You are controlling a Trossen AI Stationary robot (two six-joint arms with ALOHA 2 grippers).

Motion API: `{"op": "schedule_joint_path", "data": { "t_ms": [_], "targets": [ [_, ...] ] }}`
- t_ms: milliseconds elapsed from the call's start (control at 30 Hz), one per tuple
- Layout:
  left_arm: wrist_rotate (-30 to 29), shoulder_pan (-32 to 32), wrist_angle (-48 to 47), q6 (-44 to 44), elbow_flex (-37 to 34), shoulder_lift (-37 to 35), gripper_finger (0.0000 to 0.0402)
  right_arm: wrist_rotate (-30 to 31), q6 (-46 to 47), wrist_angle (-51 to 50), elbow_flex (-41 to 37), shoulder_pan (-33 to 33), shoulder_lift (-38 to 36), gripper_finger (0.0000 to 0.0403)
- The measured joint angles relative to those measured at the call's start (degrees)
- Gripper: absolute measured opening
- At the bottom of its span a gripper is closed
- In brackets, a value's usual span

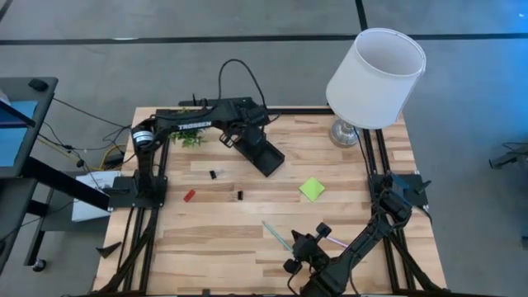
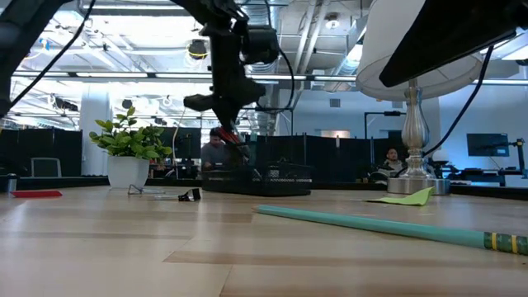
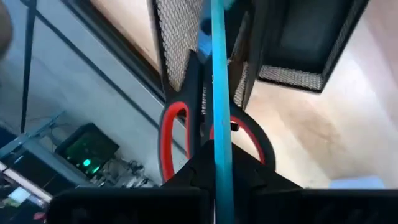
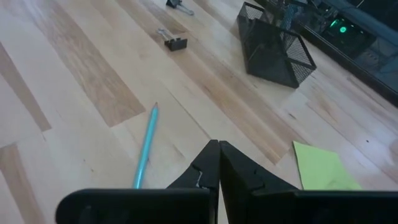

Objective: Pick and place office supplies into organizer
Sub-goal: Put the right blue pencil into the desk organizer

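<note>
The black mesh organizer (image 1: 266, 154) stands near the table's far edge. Red-handled scissors (image 3: 173, 127) stick out of its cup section, handles toward the camera. My left gripper (image 3: 221, 163) hovers over that cup (image 2: 227, 101), shut on a teal pen (image 3: 219, 87). My right gripper (image 4: 218, 151) is shut and empty near the table's near edge (image 1: 301, 247). Beside it a second teal pen (image 1: 276, 235) and a pink pen (image 1: 335, 241) lie flat. The lime-green sticky-note pad (image 1: 312, 189), a red bit (image 1: 189, 195) and black clips (image 1: 213, 174) lie on the table. My left gripper pinches the teal pen's near end (image 3: 219, 146) between its two fingers, coming from above and pointing down. The pen runs on in line with the fingers. Its far end (image 3: 210, 25) reaches into the cup's opening next to the scissors, lifted clear of the table.
A potted plant (image 1: 191, 139) stands left of the organizer. A white-shaded lamp (image 1: 375, 76) occupies the far right corner, its base (image 2: 412, 183) on the table. Bare wood lies between the organizer and the near edge. People sit in the room beyond the table.
</note>
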Motion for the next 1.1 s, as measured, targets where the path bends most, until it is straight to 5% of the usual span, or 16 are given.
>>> {"op": "schedule_joint_path", "data": {
  "t_ms": [267,800,1100],
  "targets": [
    [-13.34,-2.23,0.33,0.72,0.15,5.88,0.001,0.15,-0.01,-0.48,-0.02,0.04,0.0,0.0001],
    [-9.95,-5.45,0.37,-7.43,3.01,5.48,0.0095,0.15,0.02,-0.87,-0.02,0.04,0.0,0.0001],
    [-19.21,-6.93,-4.81,-12.1,3.01,5.44,0.0125,0.13,0.08,-0.94,-0.02,0.68,0.0,0.0001]
  ]
}}
